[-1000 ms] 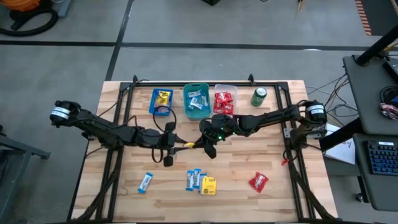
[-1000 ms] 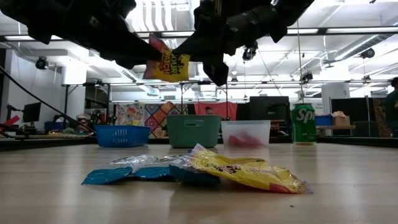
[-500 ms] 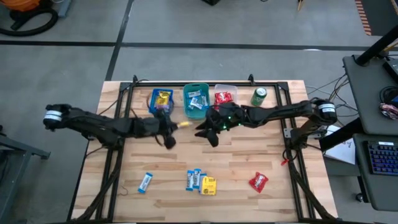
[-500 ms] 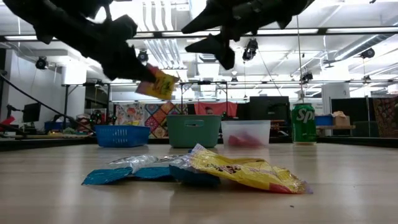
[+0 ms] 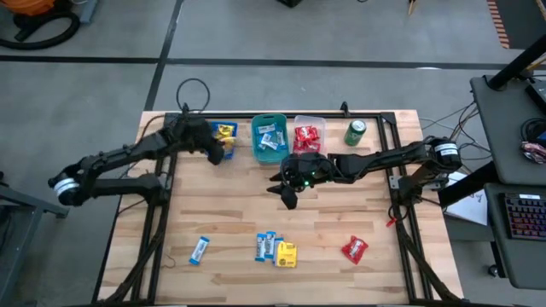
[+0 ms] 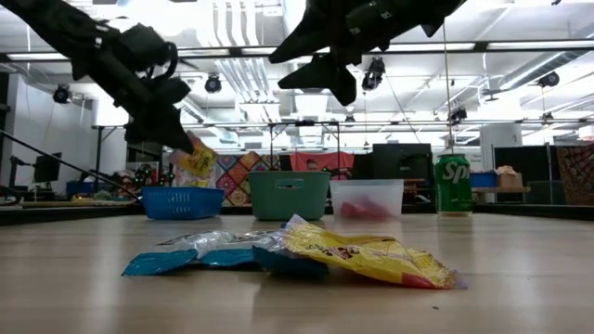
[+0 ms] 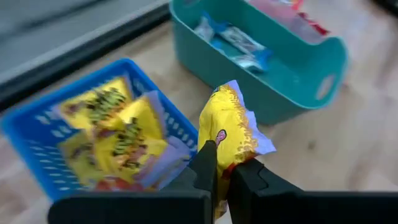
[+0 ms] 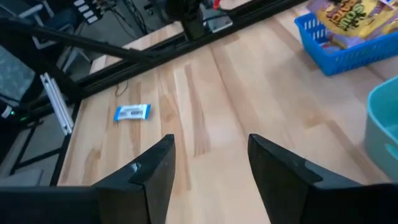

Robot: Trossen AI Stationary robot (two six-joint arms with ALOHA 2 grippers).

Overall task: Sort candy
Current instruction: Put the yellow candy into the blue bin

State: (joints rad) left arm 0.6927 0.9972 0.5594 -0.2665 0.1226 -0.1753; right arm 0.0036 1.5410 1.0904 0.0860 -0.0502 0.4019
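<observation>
My left gripper point(image 5: 220, 150) is shut on a yellow candy packet point(image 7: 231, 135) above the blue bin point(image 5: 220, 139), which holds yellow packets point(image 7: 109, 127). My right gripper point(image 5: 286, 194) is open and empty above the table's middle. The teal bin point(image 5: 270, 139) holds light blue packets, the clear bin point(image 5: 308, 138) red ones. On the table near the front lie a blue packet point(image 5: 199, 250), three blue packets point(image 5: 266, 246) beside a yellow one point(image 5: 286, 254), and a red one point(image 5: 354, 249). My left gripper pinches the yellow packet by its near end point(image 7: 224, 163) between its two fingers. The packet sticks out past the fingertips, lifted clear over the blue bin's edge point(image 6: 195, 165).
A green soda can point(image 5: 355, 132) stands at the far right, beside the clear bin. Black frame rails point(image 5: 162, 205) run along the table's left and right sides. Bare wood lies between the bins and the loose packets.
My left gripper has carried the yellow packet from the table's middle toward the far left, down to the blue bin. My right gripper has let go of that packet, opened, and drawn slightly toward the far right.
</observation>
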